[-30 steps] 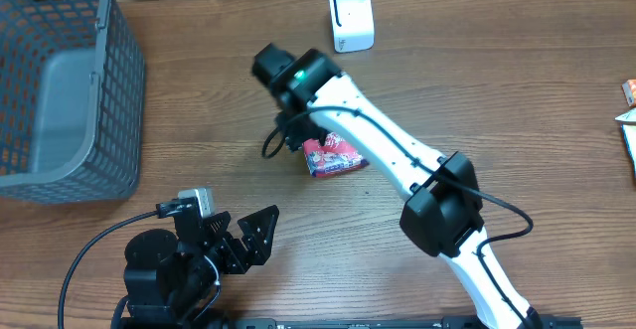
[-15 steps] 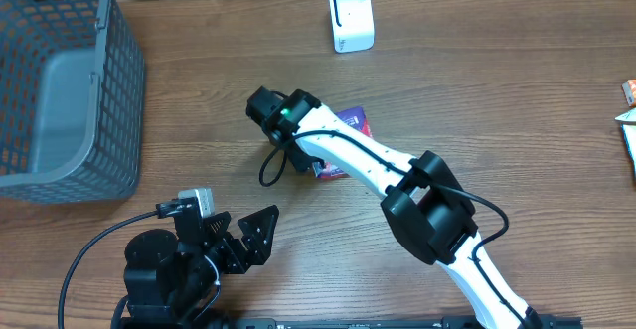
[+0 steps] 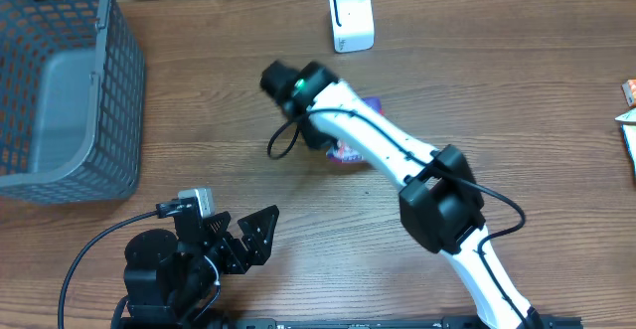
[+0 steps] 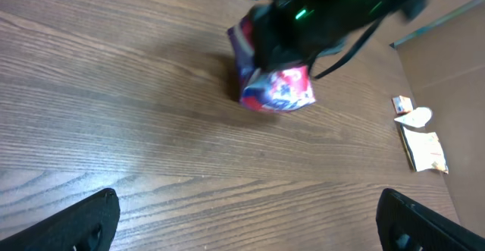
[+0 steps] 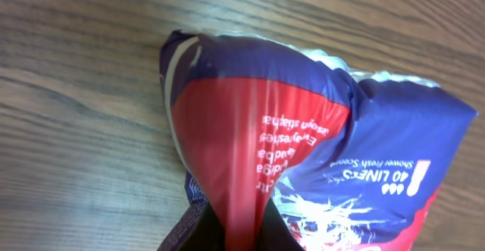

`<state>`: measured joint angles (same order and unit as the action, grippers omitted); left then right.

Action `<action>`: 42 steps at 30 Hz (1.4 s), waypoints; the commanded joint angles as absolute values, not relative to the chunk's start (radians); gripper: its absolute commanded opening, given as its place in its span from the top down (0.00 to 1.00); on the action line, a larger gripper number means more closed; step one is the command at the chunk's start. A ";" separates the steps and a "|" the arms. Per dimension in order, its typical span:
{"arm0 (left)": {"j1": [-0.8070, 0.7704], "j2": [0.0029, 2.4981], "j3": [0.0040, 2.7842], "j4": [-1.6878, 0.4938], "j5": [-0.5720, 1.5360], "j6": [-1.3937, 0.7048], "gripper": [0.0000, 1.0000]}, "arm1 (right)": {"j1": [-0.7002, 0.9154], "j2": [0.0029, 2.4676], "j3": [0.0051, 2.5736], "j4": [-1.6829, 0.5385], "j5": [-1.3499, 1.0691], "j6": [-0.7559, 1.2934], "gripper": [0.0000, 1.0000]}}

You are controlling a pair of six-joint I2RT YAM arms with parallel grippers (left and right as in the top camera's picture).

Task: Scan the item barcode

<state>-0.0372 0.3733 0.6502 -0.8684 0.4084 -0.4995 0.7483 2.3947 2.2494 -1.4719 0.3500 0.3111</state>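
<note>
The right gripper (image 5: 227, 232) clamps one edge of the packet (image 5: 303, 130).

Overhead, the right arm (image 3: 378, 150) hides most of the packet (image 3: 347, 156) under the right claw (image 5: 233, 234). In the claw's own view, the packet runs off frame below; the left wrist view blurs the claw dark.

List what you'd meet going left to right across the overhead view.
From the left: basket → left gripper → scanner → scraps at the right edge.
</note>
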 commanded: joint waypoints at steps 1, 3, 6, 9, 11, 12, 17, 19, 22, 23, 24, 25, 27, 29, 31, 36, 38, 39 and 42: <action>-0.033 0.369 0.656 -0.868 0.415 -0.509 0.00 | 0.666 2.381 2.396 -1.525 0.166 0.311 0.96; -0.033 0.369 0.656 -0.868 0.415 -0.509 0.00 | 0.616 2.381 2.461 -1.554 -0.027 0.263 0.96; -0.033 0.369 0.656 -0.868 0.415 -0.509 0.00 | 0.523 2.381 2.502 -1.562 -0.466 0.128 0.96; -0.033 0.369 0.656 -0.868 0.415 -0.509 0.00 | 0.449 2.381 2.479 -1.556 -0.773 0.039 0.96; -0.033 0.369 0.656 -0.868 0.415 -0.509 0.00 | 0.414 2.381 2.445 -1.551 -0.949 -0.009 0.96; -0.033 0.369 0.656 -0.868 0.415 -0.509 0.00 | 0.404 2.381 2.422 -1.546 -1.008 -0.029 0.96; -0.033 0.369 0.656 -0.868 0.415 -0.509 0.00 | 0.399 2.381 2.310 -1.511 -1.050 -0.026 0.96; -0.033 0.369 0.656 -0.868 0.415 -0.509 0.00 | 0.399 2.381 2.247 -1.476 -1.050 -0.007 0.96; -0.033 0.369 0.656 -0.868 0.415 -0.509 0.00 | 0.387 2.381 2.089 -1.322 -0.990 0.135 0.85; -0.033 0.369 0.656 -0.868 0.415 -0.509 0.00 | 0.379 2.381 2.069 -1.298 -0.926 0.185 0.83; -0.033 0.369 0.656 -0.868 0.415 -0.509 0.00 | 0.365 2.381 2.053 -1.285 -0.808 0.239 0.74; -0.033 0.369 0.656 -0.868 0.415 -0.509 0.00 | 0.351 2.381 2.053 -1.295 -0.690 0.261 0.62; -0.033 0.369 0.656 -0.868 0.415 -0.509 0.00 | 0.319 2.381 2.056 -1.346 -0.502 0.263 0.44; -0.033 0.369 0.656 -0.868 0.415 -0.509 0.00 | 0.290 2.381 2.057 -1.393 -0.387 0.263 0.42; -0.033 0.369 0.656 -0.868 0.415 -0.509 0.00 | 0.261 2.380 2.066 -1.435 -0.310 0.262 0.40; -0.033 0.369 0.656 -0.868 0.415 -0.509 0.00 | 0.173 2.379 2.165 -1.596 -0.138 0.257 0.34; -0.033 0.369 0.656 -0.868 0.415 -0.509 0.00 | 0.160 2.379 2.215 -1.648 -0.155 0.201 0.33; -0.033 0.369 0.656 -0.868 0.415 -0.509 0.00 | 0.160 2.379 2.228 -1.665 -0.173 0.171 0.32; -0.033 0.369 0.656 -0.868 0.415 -0.509 0.00 | 0.167 2.379 2.237 -1.689 -0.271 0.080 0.32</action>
<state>-0.0372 0.3733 0.6502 -0.8688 0.4084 -0.4992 0.1516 2.3856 2.2044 -1.6745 -0.2062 0.1940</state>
